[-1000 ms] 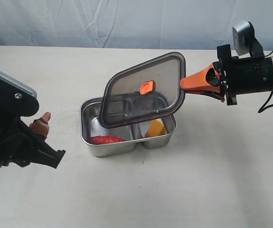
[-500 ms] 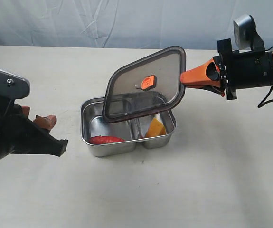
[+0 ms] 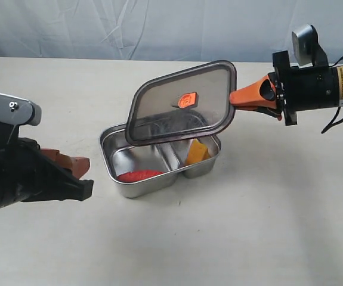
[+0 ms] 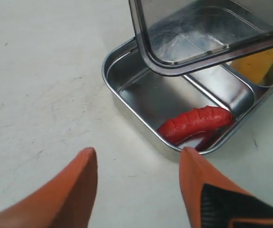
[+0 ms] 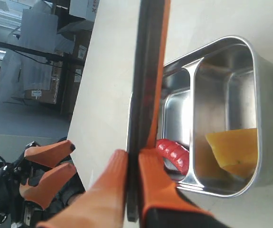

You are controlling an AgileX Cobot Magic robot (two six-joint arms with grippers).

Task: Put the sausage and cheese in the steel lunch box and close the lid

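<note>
My right fingers (image 3: pixel 252 97) clamp the lid (image 3: pixel 159 113); left fingers (image 4: pixel 74 190) apart. I should level it over the box (image 3: pixel 136 188), then lower squarely.

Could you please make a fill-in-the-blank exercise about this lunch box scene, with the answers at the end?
The sausage lies in the ____ compartment of the steel lunch box.
The cheese sits in the ____ compartment.
The right pincer holds the lid tilted above the box; the tab at the lid's centre is ____ in colour.
The left pincer is ____ and holds nothing.
Missing words: larger; smaller; orange; open.
</note>
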